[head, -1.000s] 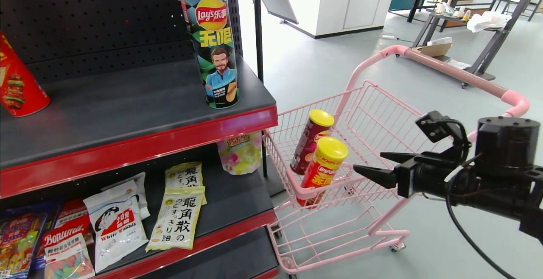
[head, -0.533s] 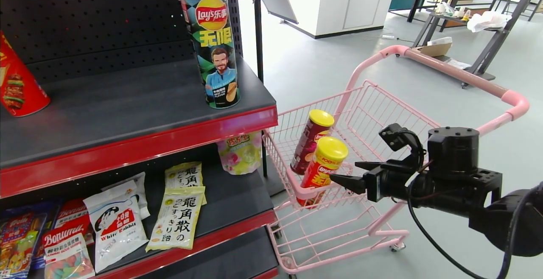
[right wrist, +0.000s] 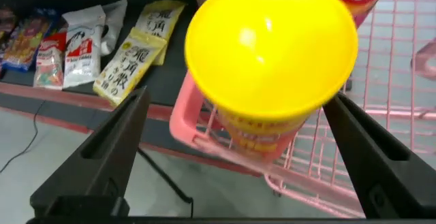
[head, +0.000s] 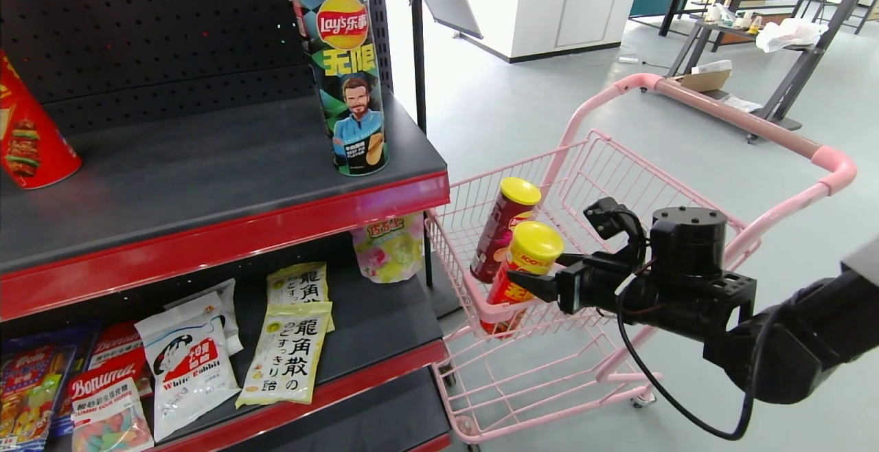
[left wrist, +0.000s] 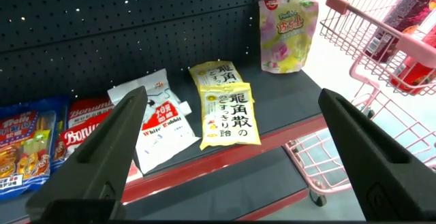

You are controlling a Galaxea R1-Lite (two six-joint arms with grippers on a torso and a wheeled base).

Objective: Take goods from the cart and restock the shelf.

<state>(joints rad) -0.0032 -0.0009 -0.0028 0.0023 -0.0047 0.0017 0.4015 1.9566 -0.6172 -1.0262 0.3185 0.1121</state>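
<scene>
Two red chip cans with yellow lids lean in the front corner of the pink cart (head: 618, 184). The nearer can (head: 527, 260) has my right gripper (head: 539, 270) at its upper part, open, one finger on each side and neither pressing it. In the right wrist view the can's yellow lid (right wrist: 271, 43) sits between the spread fingers (right wrist: 102, 163). The second can (head: 505, 225) leans just behind. My left gripper (left wrist: 231, 93) hangs open with nothing in it, in front of the lower shelf (left wrist: 286, 108).
A tall green chip can (head: 347, 74) stands at the right end of the upper shelf (head: 206, 177), a red can (head: 27, 136) at its left. Snack packets (head: 288, 349) lie on the lower shelf, a pink-green bag (head: 388, 249) at its end.
My right arm has moved left and slightly down, bringing its open fingers from beside the cart up to the nearer can. The cans and shelf goods have not moved.
</scene>
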